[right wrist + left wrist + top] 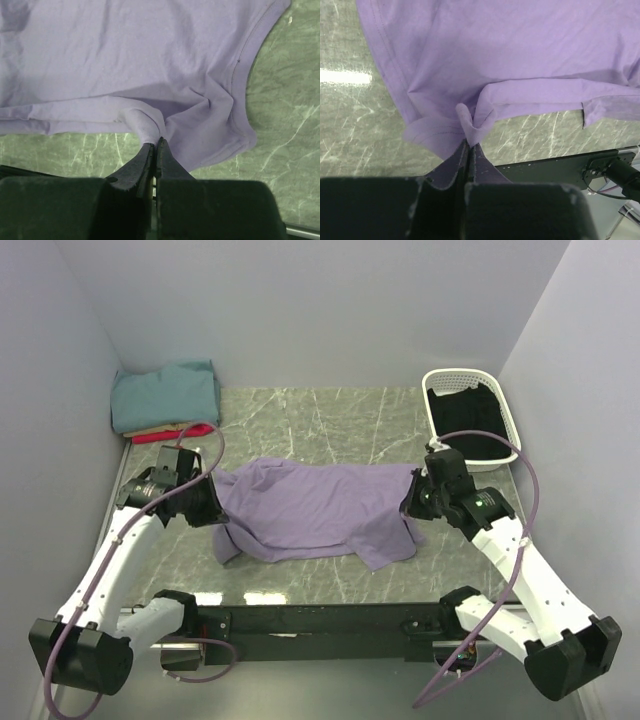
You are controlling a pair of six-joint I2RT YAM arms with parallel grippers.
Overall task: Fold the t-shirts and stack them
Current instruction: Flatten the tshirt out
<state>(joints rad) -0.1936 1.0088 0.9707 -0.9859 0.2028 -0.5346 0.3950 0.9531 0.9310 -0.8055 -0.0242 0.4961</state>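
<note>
- marble table point(330, 415) takes up the middle of the top view
- lavender t-shirt point(315, 510) is sprawled rumpled across the frame's centre
- pile of folded t-shirts point(165, 395) sits upper left, teal on top
- white basket point(455, 378) is upper right
- left gripper point(212, 502) is pinched tight on the lavender shirt's left edge
- right gripper point(408, 502) is clamped on its right edge

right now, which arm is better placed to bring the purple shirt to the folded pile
Left, probably. The left end effector pinches the lavender shirt and sits nearest the folded pile; the right end effector grips the opposite end.
</note>
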